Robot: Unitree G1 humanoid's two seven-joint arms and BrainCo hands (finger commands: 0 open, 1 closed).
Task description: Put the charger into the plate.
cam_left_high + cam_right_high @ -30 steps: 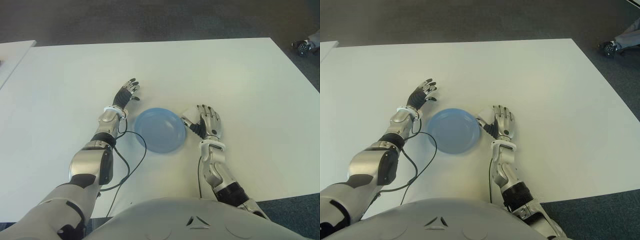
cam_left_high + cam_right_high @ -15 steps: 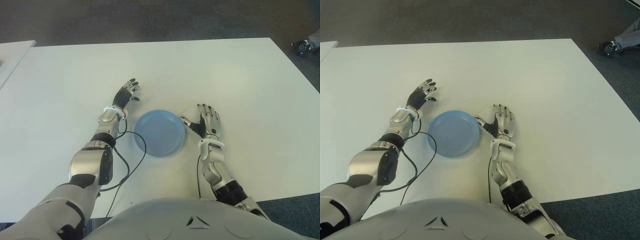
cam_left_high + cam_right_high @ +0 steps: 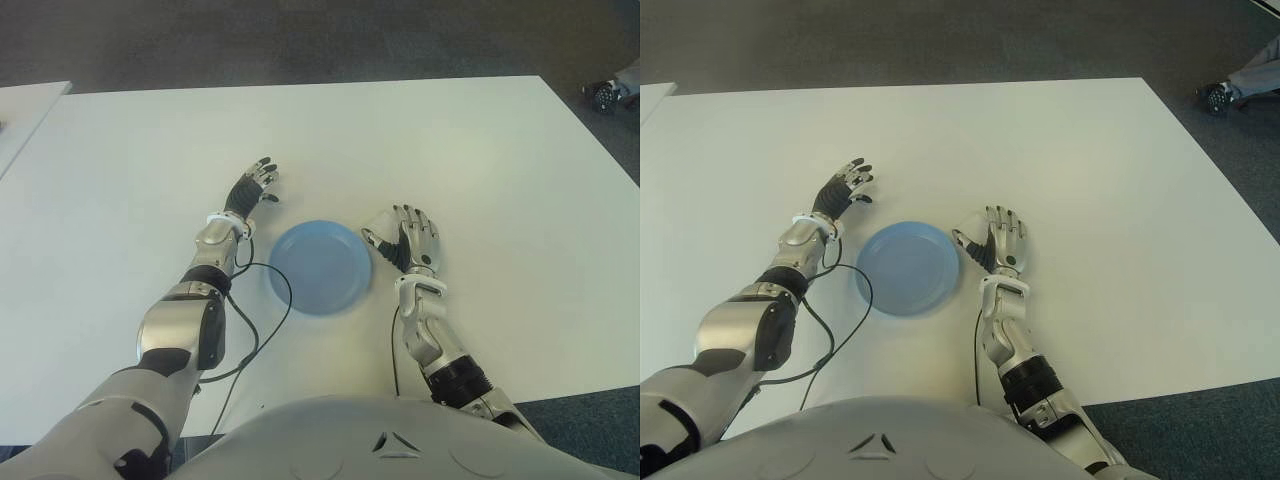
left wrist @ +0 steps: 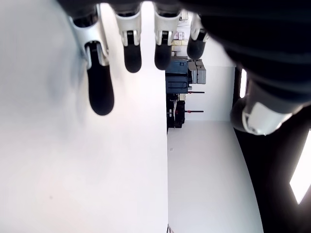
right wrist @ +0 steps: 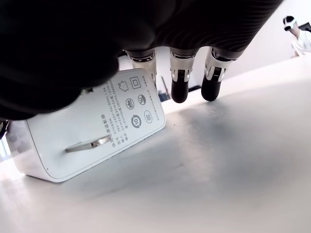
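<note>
From the head camera I see the blue plate [image 3: 320, 266] sitting on the white table [image 3: 480, 150], roughly midway between the table's left and right edges and nearer the edge closest to the robot than the far one. The plate holds nothing.

The right hand [image 3: 408, 245] shows just beside the plate's right rim. Through its wrist camera I make out the white charger [image 5: 92, 126] under the palm, with the thumb side of the hand against it and three fingers [image 5: 179, 83] reaching out past it, fairly straight, their tips just above the table. I read this as an open hand against the charger rather than a grip. In the eye view the charger [image 3: 381, 222] appears as a small white block at the thumb side of the hand, near the plate's rim but outside it.

The charger is a rectangular block with rounded corners. Its printed face, with the certification marks and a folded metal prong, is turned toward the wrist camera. One lower corner looks close to the table, though I cannot tell if it touches. Its long axis is tilted, rising toward the fingertips.

The left hand [image 3: 250, 190] shows beside the plate on its left, toward the far side, fingers spread and empty. A black cable [image 3: 262, 310] loops on the table near the left forearm.
</note>
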